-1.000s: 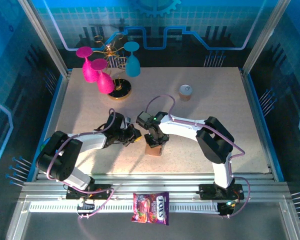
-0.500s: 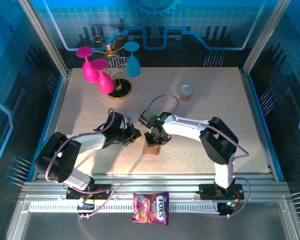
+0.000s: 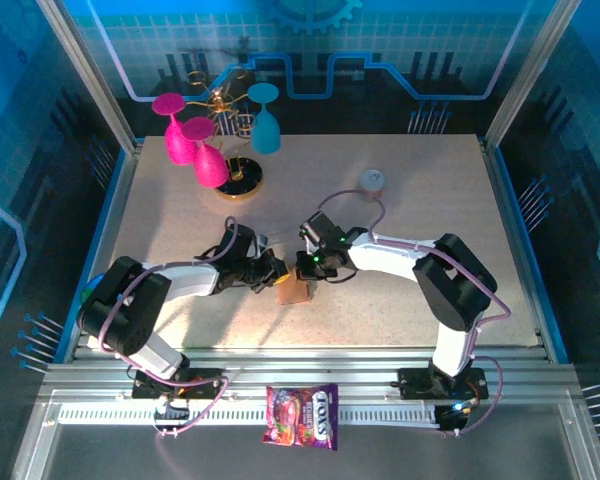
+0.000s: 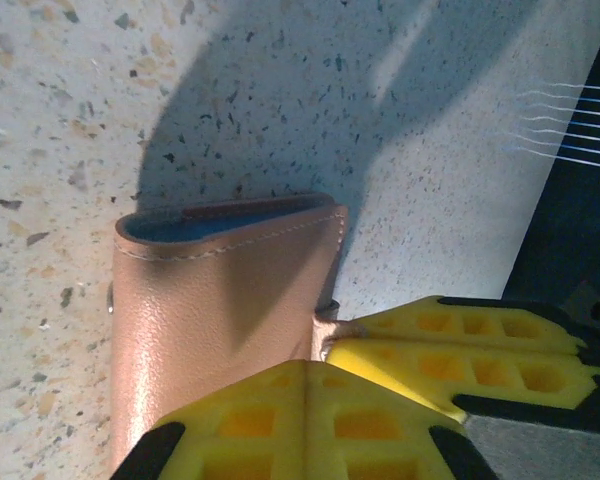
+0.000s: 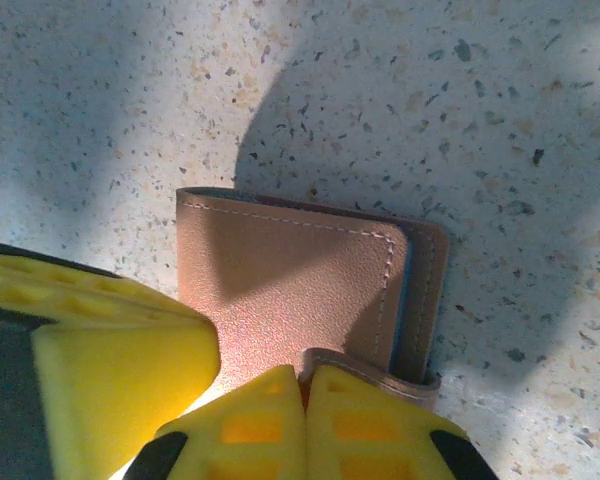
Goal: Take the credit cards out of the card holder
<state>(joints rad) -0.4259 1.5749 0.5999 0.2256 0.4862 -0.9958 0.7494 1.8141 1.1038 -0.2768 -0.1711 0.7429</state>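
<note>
- Two grippers meet at one small, flat, tan-brown leather-like folding card holder [image 3: 293, 291], which lies closed on the speckled pale tabletop [image 3: 400, 220] near the front, between the arms.
- Right gripper [image 3: 305, 268]: in its wrist view the yellow jaws are pressed together [image 5: 302, 385] and pinch a thin brown flap at the holder's near edge. The rest of the holder [image 5: 290, 290] stretches away from the jaws, its stitched cover facing up.
- Left gripper [image 3: 273, 272]: its jaws are also pressed together [image 4: 307, 375] over the holder's near end. I cannot tell whether a layer of leather is caught between them.
- From the left wrist the holder [image 4: 220, 310] runs lengthwise away from the jaws, with a slit of grey-blue lining at the far end.
- Judgement: the red credit cards are presumably tucked inside the fold.
- Both arms are equally close and sit at the same end, side by side, so the coming move likely turns on parting the two leaves sideways to open the fold.
</note>
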